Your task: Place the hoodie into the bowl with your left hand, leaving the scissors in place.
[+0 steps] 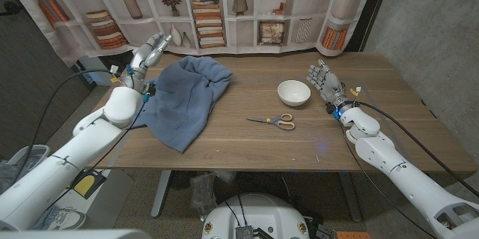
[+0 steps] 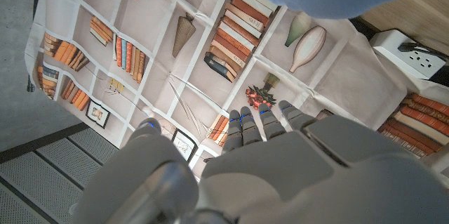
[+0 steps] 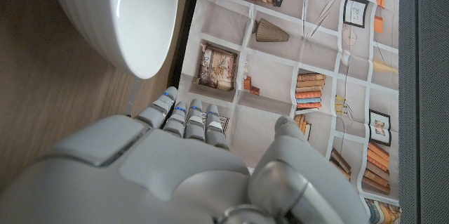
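Centrally on the wooden tabletop [image 1: 299,145] sat the white bowl [image 1: 293,92], and everything else is placed from it. Just in front of the bowl, toward the robot, lay the orange-handled scissors [image 1: 274,121], apart from it. Well to the bowl's left, the blue hoodie [image 1: 185,98] lay crumpled and spread out on the tabletop. Beyond the hoodie's far left corner, farther from the bowl, the left hand [image 1: 148,52] hovered with fingers [image 2: 242,127] extended and holding nothing. Close to the bowl's right side stood the right hand [image 1: 325,83], its fingers [image 3: 184,119] spread slightly apart, empty.
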